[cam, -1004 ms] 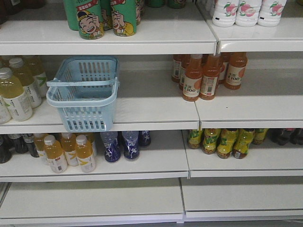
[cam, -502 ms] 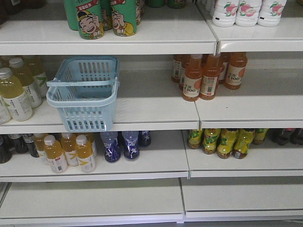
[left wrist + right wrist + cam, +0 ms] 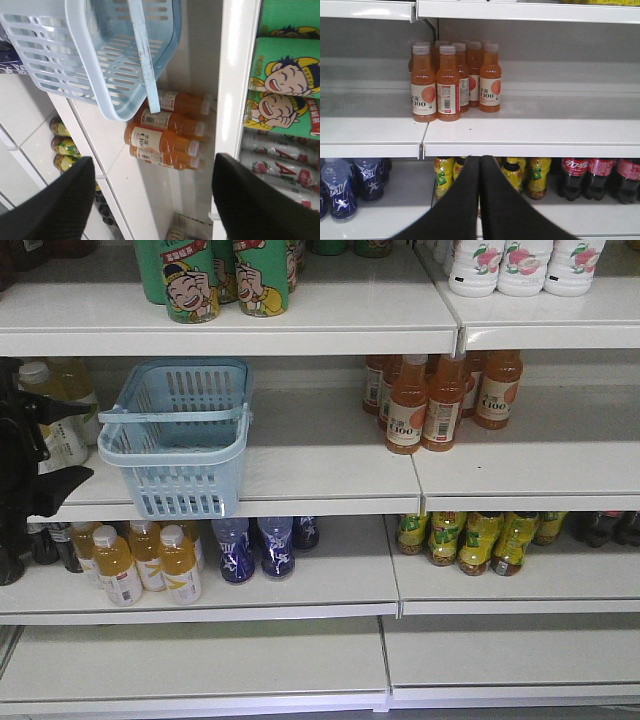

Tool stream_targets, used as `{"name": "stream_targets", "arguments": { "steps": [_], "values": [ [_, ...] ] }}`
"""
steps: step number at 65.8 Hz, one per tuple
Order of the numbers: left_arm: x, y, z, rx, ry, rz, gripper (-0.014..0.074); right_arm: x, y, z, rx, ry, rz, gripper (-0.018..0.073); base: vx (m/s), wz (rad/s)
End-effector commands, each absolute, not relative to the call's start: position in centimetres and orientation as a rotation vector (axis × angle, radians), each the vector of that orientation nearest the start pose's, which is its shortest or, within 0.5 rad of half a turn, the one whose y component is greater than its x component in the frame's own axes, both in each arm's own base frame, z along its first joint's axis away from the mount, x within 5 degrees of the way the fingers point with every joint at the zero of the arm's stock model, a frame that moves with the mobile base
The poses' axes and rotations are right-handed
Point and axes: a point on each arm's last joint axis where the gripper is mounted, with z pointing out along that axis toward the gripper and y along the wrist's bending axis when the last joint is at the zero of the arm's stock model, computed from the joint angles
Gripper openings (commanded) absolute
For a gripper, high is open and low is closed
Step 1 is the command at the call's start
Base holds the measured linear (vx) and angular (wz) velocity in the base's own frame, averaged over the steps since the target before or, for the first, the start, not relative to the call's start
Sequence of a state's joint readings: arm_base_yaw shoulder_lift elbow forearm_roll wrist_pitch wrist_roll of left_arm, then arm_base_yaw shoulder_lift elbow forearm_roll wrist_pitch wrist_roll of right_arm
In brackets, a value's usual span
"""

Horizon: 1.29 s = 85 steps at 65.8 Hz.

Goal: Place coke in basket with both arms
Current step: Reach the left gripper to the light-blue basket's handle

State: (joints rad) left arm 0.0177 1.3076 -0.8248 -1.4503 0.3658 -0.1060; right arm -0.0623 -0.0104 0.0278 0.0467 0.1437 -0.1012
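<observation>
The light blue basket [image 3: 172, 454] stands on the middle shelf, left of centre, with its handle lying across the top. Its slotted side also fills the upper left of the left wrist view, basket [image 3: 95, 65]. My left gripper [image 3: 62, 445] has come in at the left edge of the front view, just left of the basket. In its own view the left gripper [image 3: 152, 160] is open wide with nothing between the fingers. My right gripper [image 3: 480, 159] is shut and empty, pointing at the shelf edge below the orange bottles. The coke is on the lower shelf, at the right.
Orange juice bottles [image 3: 430, 400] stand on the middle shelf right of the basket. Green cartoon cans [image 3: 225, 278] and white bottles [image 3: 520, 265] sit above. Below are yellow bottles [image 3: 145, 562], blue bottles [image 3: 255, 548], green-yellow bottles [image 3: 475, 538] and dark plastic cola bottles [image 3: 590, 177].
My left arm has come into the front view from the left edge and now covers the pale yellow bottles beside the basket. The basket has not moved.
</observation>
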Motion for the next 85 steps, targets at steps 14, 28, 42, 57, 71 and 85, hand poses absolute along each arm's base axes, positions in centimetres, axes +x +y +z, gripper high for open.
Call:
{"name": "stream_targets", "arguments": {
  "steps": [14,28,42,57,71,85],
  "values": [
    [32.2,-3.2,28.6,-1.343,1.734,-1.366,0.0486,5.6,-0.4,19.6,0.003,1.566,-0.099,-0.001,0.0,0.0],
    [35.1,-3.7,28.5,-1.25,1.783,-1.413,0.0486,5.6,-0.4,19.6,0.003,1.566,-0.099,-0.001,0.0,0.0],
    [37.6,-3.7,28.8,-1.233,1.769,-1.422,0.0486,5.6,-0.4,19.6,0.003,1.566,-0.099,-0.001,0.0,0.0],
    [39.9,-3.8,28.8,-1.213,1.762,-1.452,0.0486,5.6,-0.4,19.6,0.003,1.566,-0.099,-0.001,0.0,0.0],
    [41.7,-4.2,28.1,-1.206,1.774,-1.467,0.0486,5.6,-0.4,19.6,0.003,1.566,-0.099,-0.001,0.0,0.0],
    [43.0,-4.6,27.2,-1.244,1.774,-1.485,0.0486,5.6,-0.4,19.6,0.003,1.566,-0.099,-0.001,0.0,0.0]
  ]
}}
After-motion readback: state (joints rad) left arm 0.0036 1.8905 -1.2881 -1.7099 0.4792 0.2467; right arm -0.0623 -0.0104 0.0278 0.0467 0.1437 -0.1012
